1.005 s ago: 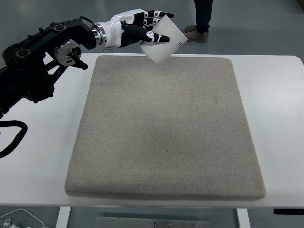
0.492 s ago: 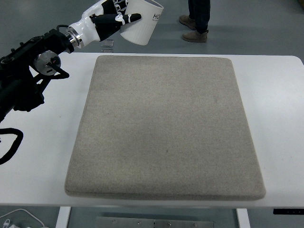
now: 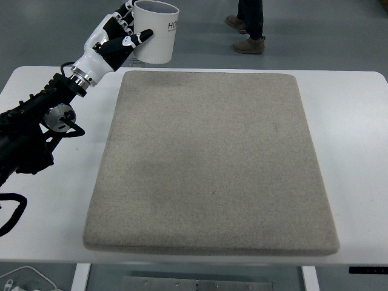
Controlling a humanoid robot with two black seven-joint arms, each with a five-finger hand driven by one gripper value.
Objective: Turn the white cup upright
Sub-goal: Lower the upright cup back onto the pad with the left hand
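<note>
A: Left hand (image 3: 115,37)?
B: Fingers wrapped round white cup (image 3: 156,30), held mouth-up off the mat's far-left corner, past the mat's (image 3: 212,163) far edge.
A: Print?
B: "HO", rest hidden. Mat surface bare.

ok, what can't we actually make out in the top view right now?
- White cup: its print is partly readable at best, cut short where the wall curves away; its base is hidden behind its own wall.
- Left hand: the fingers behind the cup are hidden by it.
- Person: only legs and shoes show, cut off by the top edge.
- Right hand: out of frame.
</note>
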